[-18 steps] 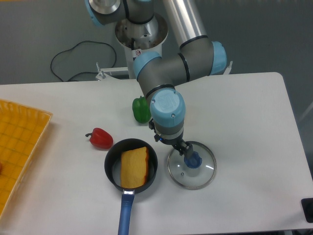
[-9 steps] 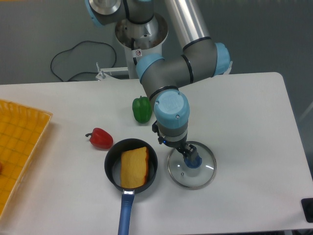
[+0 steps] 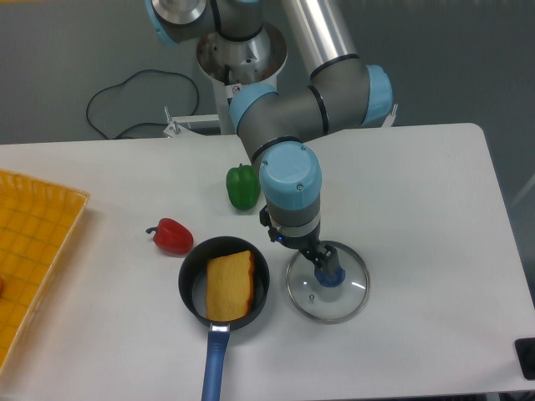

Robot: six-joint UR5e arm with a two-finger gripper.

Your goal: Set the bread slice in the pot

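Seen from the fixed camera above a white worktop [image 3: 418, 192], one bread slice [image 3: 229, 286] lies flat inside one black pot [image 3: 223, 280], which sits near the front edge, a little left of the middle, with its long blue handle [image 3: 215, 366] running toward that edge. One round glass lid [image 3: 327, 281] rests on the worktop just right of the pot, apart from it, its blue knob [image 3: 329, 274] upward. Two toy peppers share the surface: one red pepper [image 3: 172, 236] just beyond the pot's left rim and one green pepper [image 3: 242, 186] farther toward the back edge. One yellow tray [image 3: 33, 242] hangs over the left edge. One black cable [image 3: 134, 100] loops on the grey floor behind the table. The single arm reaches down from the back edge, and its claw [image 3: 324, 267] stands at the lid's knob, the dark fingers [image 3: 318, 260] closed to a narrow gap around it; whether they actually press the knob cannot be told from this angle.
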